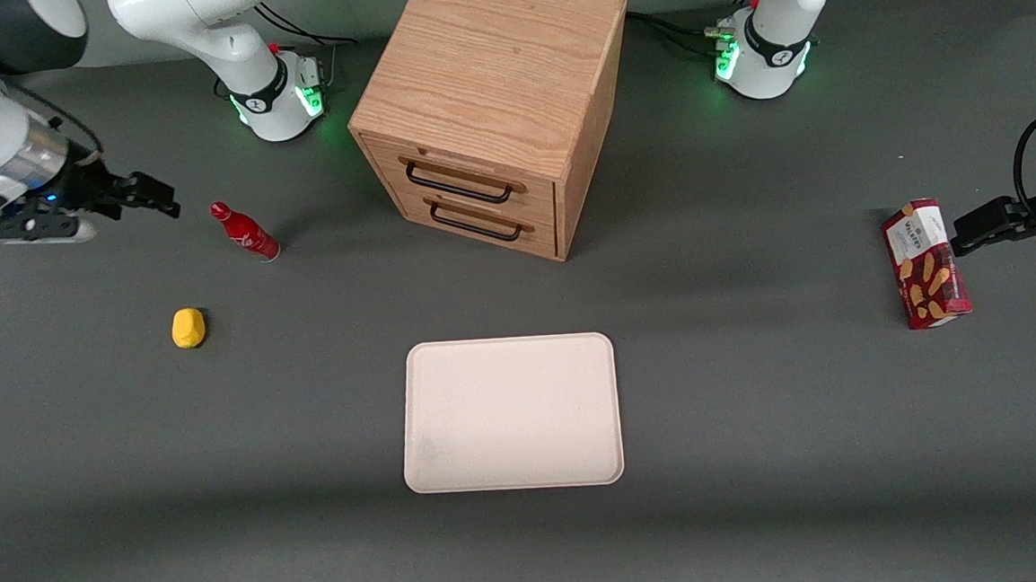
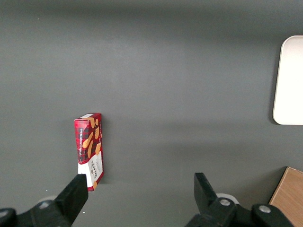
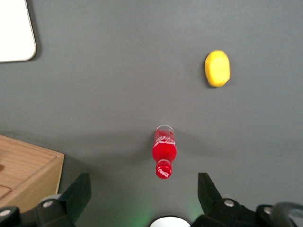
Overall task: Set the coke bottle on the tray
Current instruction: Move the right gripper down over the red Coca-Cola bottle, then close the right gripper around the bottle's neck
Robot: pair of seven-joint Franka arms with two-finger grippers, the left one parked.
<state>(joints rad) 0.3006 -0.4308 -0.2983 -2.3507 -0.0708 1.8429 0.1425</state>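
The coke bottle (image 1: 245,232), small, all red with a red cap and white script, stands upright on the grey table toward the working arm's end; it also shows in the right wrist view (image 3: 164,150). The tray (image 1: 511,413), pale cream-pink and flat, lies nearer the front camera at the table's middle and holds nothing; its corner shows in the right wrist view (image 3: 14,33). My right gripper (image 1: 157,198) hangs above the table beside the bottle, apart from it, open and empty. In the right wrist view the gripper (image 3: 144,191) has its jaws wide apart with the bottle cap between their lines.
A yellow lemon-like object (image 1: 188,328) lies nearer the camera than the bottle. A wooden drawer cabinet (image 1: 493,103) with two handles stands at the middle, farther from the camera than the tray. A red biscuit box (image 1: 926,263) stands toward the parked arm's end.
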